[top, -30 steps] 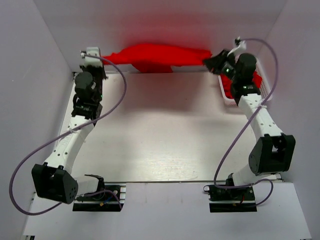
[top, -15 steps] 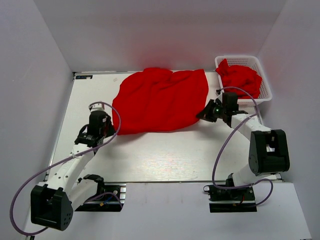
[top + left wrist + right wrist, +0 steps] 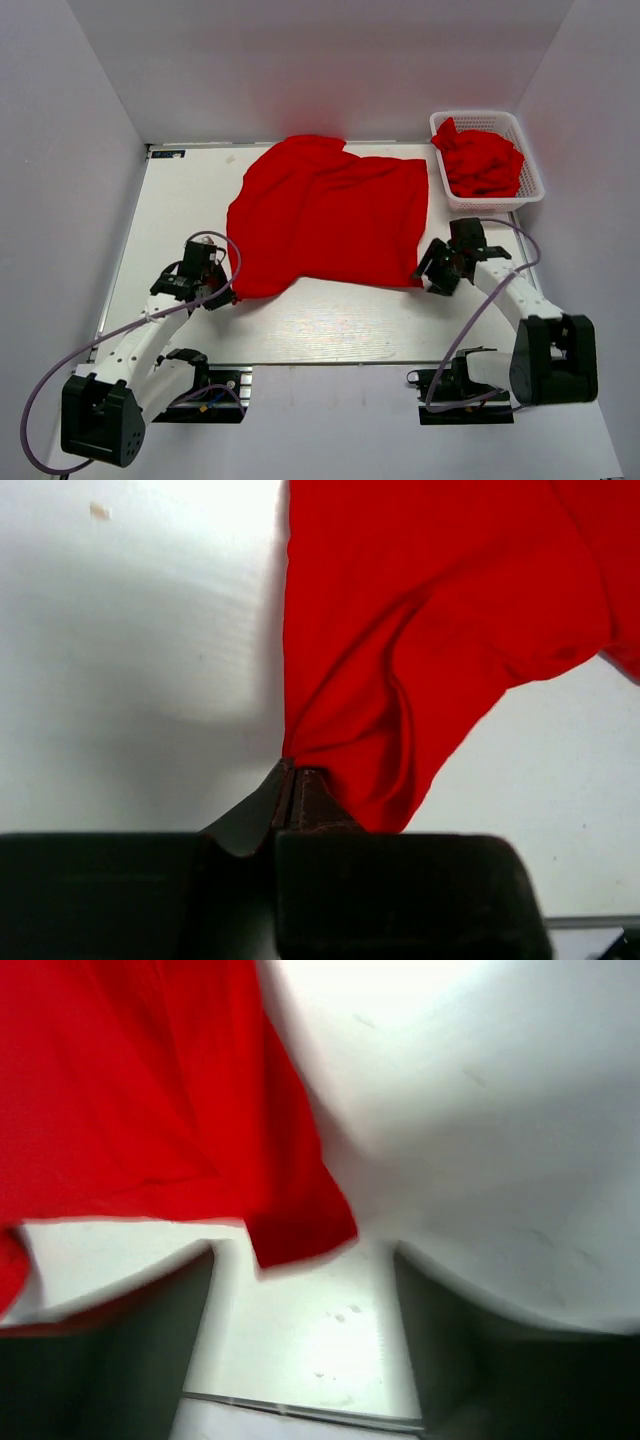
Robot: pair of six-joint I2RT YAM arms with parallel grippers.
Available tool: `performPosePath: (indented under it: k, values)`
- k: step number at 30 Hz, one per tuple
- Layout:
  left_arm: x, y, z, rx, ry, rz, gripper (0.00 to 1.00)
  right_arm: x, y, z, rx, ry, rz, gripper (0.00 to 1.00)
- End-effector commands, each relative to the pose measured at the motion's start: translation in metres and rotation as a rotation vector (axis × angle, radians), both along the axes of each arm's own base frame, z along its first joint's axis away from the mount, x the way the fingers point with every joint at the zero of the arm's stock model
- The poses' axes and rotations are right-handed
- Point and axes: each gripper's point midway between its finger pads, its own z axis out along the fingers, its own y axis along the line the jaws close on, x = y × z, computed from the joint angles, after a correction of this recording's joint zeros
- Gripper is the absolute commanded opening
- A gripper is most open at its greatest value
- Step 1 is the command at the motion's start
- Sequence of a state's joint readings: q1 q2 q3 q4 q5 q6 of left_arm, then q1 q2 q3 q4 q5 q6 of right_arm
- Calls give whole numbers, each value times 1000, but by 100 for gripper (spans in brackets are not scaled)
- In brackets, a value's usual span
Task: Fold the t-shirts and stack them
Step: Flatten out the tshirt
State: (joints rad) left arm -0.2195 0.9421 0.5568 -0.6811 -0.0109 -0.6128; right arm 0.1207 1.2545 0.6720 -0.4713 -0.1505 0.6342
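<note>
**Ana:** Cloth first: where does it sit against the two sets of fingers?

**Ben:** One red t-shirt [image 3: 330, 215] lies spread on the desk [image 3: 320, 320], stretching away from both. Its two near corners end right at the left fingers [image 3: 315, 805] and the right fingers [image 3: 150, 1330].

**Ana:** Why hold it there?

**Ben:** My guess is that a grip on both near corners lets the cloth be laid flat before any fold. The far edge, well beyond the fingers, looks rumpled, so it may need more smoothing.

**Ana:** And the grip itself?

**Ben:** The left fingers are pressed together, clamped on a gathered bit of hem that puckers just ahead of their tips. The right fingers stand apart. A corner of cloth lies in the gap between them, and as far as the blurred view shows, neither touches it.

**Ana:** Arm pose?

**Ben:** Both are low. The left arm [image 3: 150, 330] and right arm [image 3: 510, 295] have bent elbows, with their wrists down near the desk and angled inward toward the shirt.

**Ana:** Anything else red?

**Ben:** More t-shirts [image 3: 483, 160] are heaped in a white basket [image 3: 525, 165], beyond the right fingers on their outer side and well apart.
</note>
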Motion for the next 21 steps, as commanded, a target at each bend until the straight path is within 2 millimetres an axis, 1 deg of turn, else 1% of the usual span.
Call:
performPosePath:
  k: [1, 2, 3, 4, 5, 6, 7, 8, 9, 10, 11, 12, 13, 14, 15, 16, 17, 18, 19, 20, 21]
  values:
    - [-9, -4, 15, -22, 40, -7, 12, -39, -30, 1, -137, 136, -142, 88]
    - [-4, 4, 25, 19, 33, 31, 21, -35, -31, 6, -142, 105, -142, 90]
    - [-11, 4, 25, 18, 72, 25, 64, -35, -36, 11, -166, 108, -157, 90]
    - [-10, 2, 30, 17, 65, 6, 99, -32, -39, 16, -189, 92, -151, 90]
    - [0, 5, 43, 39, 51, 20, 99, -26, -41, 23, -204, 74, -138, 90]
    - [1, 10, 50, 68, 57, 16, 99, -21, -43, 25, -221, 65, -128, 90]
    - [7, 14, 59, 96, 44, 22, 99, -13, -41, 26, -233, 40, -56, 90]
    - [23, 21, 83, 142, -21, 28, 99, 3, -42, 42, -251, -7, -45, 90]
    - [31, 25, 88, 174, -19, 32, 99, 9, -39, 39, -260, -5, 30, 90]
    - [40, 27, 96, 194, -37, 32, 99, 17, -37, 42, -273, -24, 41, 90]
    - [56, 26, 114, 199, -97, 32, 99, 37, -35, 60, -280, -85, 35, 90]
    - [67, 23, 119, 210, -122, -13, 99, 42, -30, 63, -305, -118, 107, 90]
    - [86, 16, 117, 201, -143, -36, 99, 55, -27, 67, -313, -135, 107, 90]
    - [98, 6, 118, 170, -165, -75, 99, 65, -24, 72, -318, -172, 114, 90]
    - [109, -1, 119, 156, -188, -107, 99, 71, -18, 72, -328, -189, 160, 90]
    - [122, -9, 116, 136, -211, -137, 99, 77, -13, 71, -337, -193, 174, 90]
    - [145, -24, 111, 89, -252, -176, 99, 83, -9, 65, -340, -189, 190, 90]
    - [156, -30, 107, 77, -270, -196, 99, 91, -2, 69, -329, -209, 201, 90]
    - [174, -41, 113, 45, -325, -225, 99, 94, 4, 60, -322, -189, 207, 90]
    - [181, -45, 108, 33, -316, -236, 99, 99, 9, 52, -315, -182, 217, 90]
    - [190, -47, 87, 44, -261, -246, 99, 105, 14, 55, -301, -196, 218, 90]
